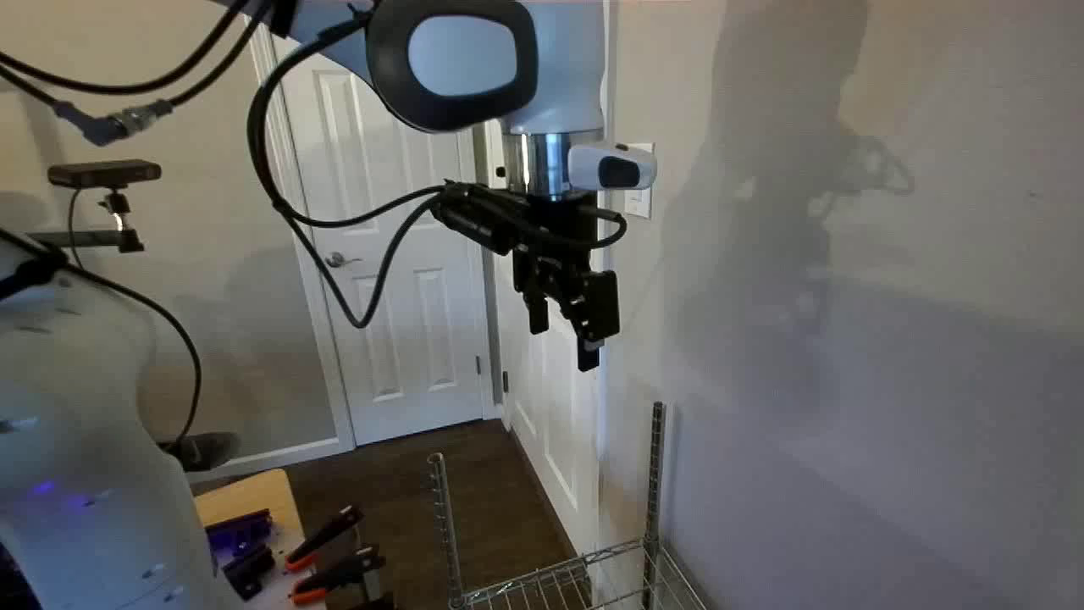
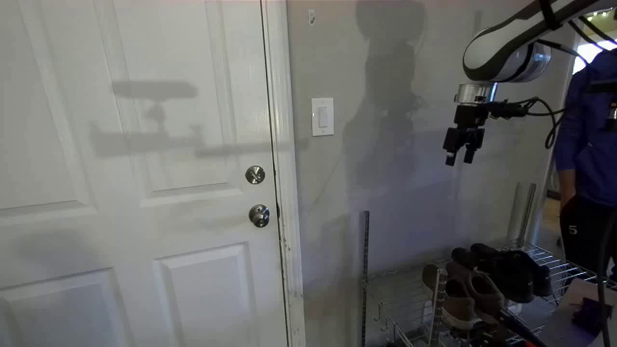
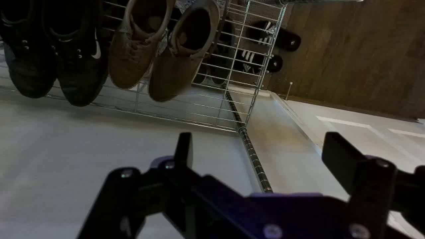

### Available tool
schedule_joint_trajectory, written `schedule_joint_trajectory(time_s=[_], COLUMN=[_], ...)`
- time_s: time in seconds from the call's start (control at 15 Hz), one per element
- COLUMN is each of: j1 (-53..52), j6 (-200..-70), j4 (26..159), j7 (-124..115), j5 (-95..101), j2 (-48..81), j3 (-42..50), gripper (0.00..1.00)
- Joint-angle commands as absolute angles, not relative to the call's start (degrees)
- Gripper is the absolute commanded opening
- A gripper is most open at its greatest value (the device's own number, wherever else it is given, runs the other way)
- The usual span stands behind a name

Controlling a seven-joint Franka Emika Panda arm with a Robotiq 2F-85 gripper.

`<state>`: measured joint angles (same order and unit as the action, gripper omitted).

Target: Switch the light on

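Note:
The light switch (image 2: pixel 323 117) is a white upright plate with a wide rocker on the grey wall, beside the door frame. In an exterior view the switch plate (image 1: pixel 638 202) is partly hidden behind my wrist. No lamp is in view. My gripper (image 1: pixel 563 349) points down, open and empty, away from the switch. In an exterior view the gripper (image 2: pixel 459 160) hangs well to the right of the plate and lower than it. In the wrist view the two fingers of the gripper (image 3: pixel 259 142) stand wide apart with nothing between them; the switch is out of that view.
A wire shelf rack (image 3: pixel 247 66) with upright posts stands below, against the wall, holding shoes (image 2: pixel 482 284). A white door (image 2: pixel 144 217) with a round knob (image 2: pixel 259 215) is left of the switch. A person (image 2: pixel 588 144) stands at the right edge. A camera (image 1: pixel 106 174) is on a bracket.

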<state>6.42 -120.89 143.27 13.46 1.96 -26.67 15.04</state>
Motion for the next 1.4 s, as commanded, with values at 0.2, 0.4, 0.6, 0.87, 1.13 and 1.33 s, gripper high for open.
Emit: schedule_joint_trajectory(time_s=[0.2, 0.4, 0.6, 0.87, 1.13, 1.33], j1=[7.3, 7.3, 8.0, 9.7, 8.9, 6.0], j6=[-120.8, -120.8, -122.1, -132.0, -139.2, -141.5], j4=[143.2, 143.2, 145.5, 152.2, 157.3, 159.7], j7=[13.8, 13.8, 14.0, 12.6, 13.0, 14.0], j5=[1.5, 1.5, 2.2, 4.6, 3.0, 0.5], j2=[-26.5, -26.5, -28.7, -33.4, -35.6, -35.5], j3=[14.2, 14.2, 14.4, 13.0, 12.7, 12.7], gripper=[1.0, 1.0, 1.0, 1.0, 1.0, 1.0])
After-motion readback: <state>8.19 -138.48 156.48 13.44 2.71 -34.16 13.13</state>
